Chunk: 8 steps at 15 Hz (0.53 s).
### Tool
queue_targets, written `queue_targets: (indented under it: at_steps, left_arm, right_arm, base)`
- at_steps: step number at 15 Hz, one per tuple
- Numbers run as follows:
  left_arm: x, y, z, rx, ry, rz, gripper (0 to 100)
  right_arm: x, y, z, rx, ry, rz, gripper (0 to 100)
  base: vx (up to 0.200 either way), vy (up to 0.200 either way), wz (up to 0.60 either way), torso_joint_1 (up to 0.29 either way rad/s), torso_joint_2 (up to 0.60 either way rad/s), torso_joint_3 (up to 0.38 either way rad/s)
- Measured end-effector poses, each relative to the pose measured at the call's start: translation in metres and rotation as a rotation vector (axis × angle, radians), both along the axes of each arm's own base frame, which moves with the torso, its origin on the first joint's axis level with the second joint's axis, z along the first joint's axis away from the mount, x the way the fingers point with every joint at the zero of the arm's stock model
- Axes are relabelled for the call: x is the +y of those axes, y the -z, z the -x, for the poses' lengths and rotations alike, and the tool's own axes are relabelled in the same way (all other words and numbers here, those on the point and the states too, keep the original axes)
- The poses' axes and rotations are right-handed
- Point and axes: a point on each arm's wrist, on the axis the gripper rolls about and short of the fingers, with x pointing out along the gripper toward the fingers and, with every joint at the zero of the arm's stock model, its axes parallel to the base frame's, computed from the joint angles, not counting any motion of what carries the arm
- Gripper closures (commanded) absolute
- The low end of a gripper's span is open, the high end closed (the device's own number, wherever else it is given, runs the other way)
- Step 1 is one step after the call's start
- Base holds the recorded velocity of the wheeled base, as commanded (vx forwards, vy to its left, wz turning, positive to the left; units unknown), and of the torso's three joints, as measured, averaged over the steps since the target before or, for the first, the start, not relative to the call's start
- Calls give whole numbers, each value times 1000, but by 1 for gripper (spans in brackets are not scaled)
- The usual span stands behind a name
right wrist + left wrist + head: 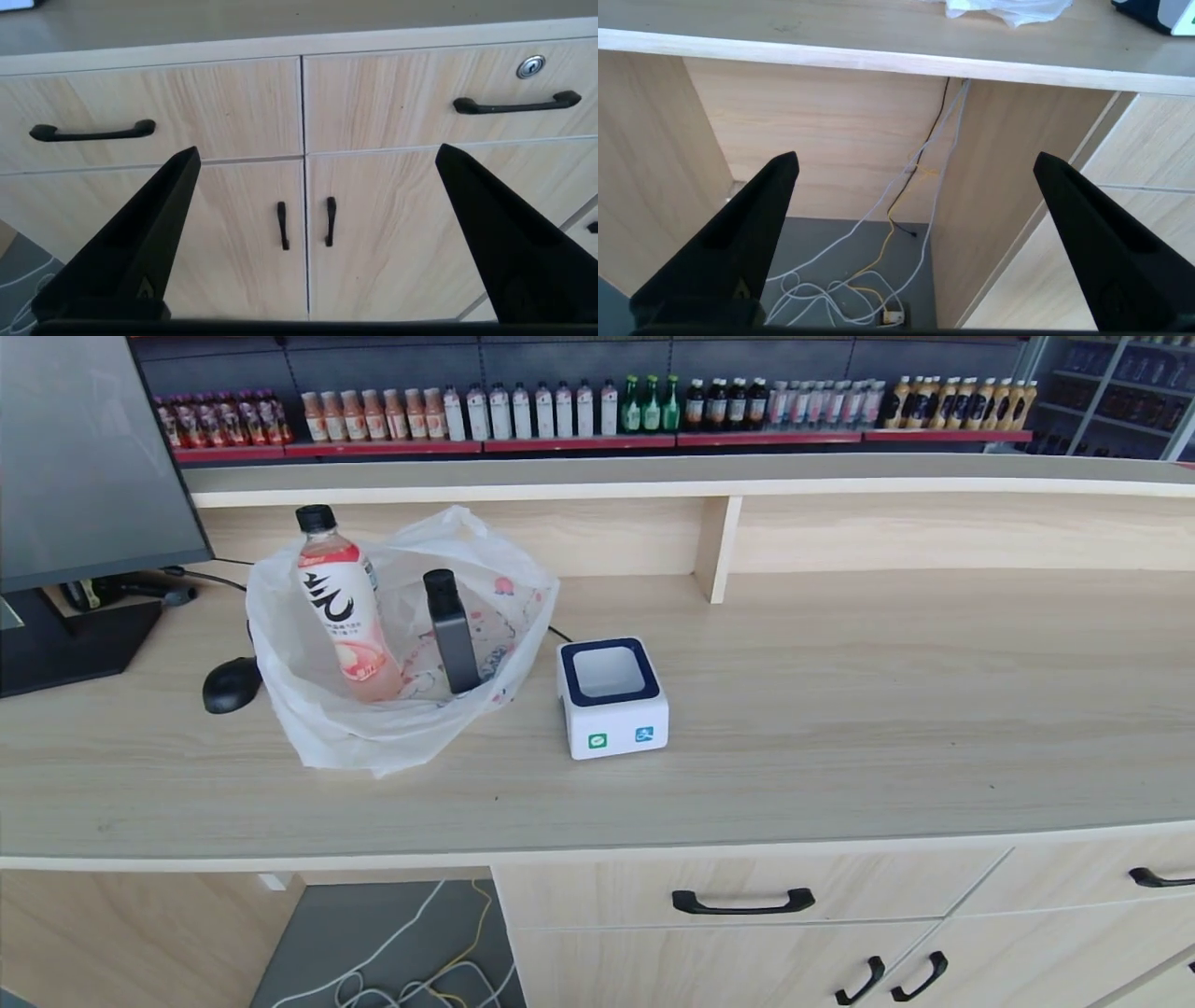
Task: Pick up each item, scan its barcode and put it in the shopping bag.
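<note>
A white plastic shopping bag [392, 709] sits open on the wooden counter [840, 709], left of centre. Inside it a pink-labelled drink bottle [341, 607] with a black cap leans upright, and a slim black bottle [451, 633] stands beside it. Just right of the bag is the white barcode scanner [611, 695] with a dark-rimmed window on top. My left gripper [915, 243] hangs open below the counter edge, facing the cable recess; the bag's bottom edge [1008, 11] shows above. My right gripper [313, 243] is open in front of the cabinet doors [308, 233].
A monitor [93, 457] on a black stand [65, 639] and a black mouse [231, 684] sit at the counter's left. A raised shelf with a divider [717, 549] runs along the back. Drawers with black handles [742, 901] lie below; loose cables [850, 289] cover the recess floor.
</note>
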Motion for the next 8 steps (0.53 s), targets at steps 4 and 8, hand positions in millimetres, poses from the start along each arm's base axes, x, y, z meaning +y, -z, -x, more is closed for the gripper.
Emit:
queue_targets:
  at_steps: [4, 8]
  left_arm:
    - [0, 0, 0, 0, -1, 1, 0]
    - [0, 0, 0, 0, -1, 1, 0]
  right_arm:
    - [0, 0, 0, 0, 0, 1, 0]
    - [0, 0, 0, 1, 0, 9, 0]
  base:
    - [0, 0, 0, 0, 0, 0]
    - [0, 0, 0, 0, 0, 0]
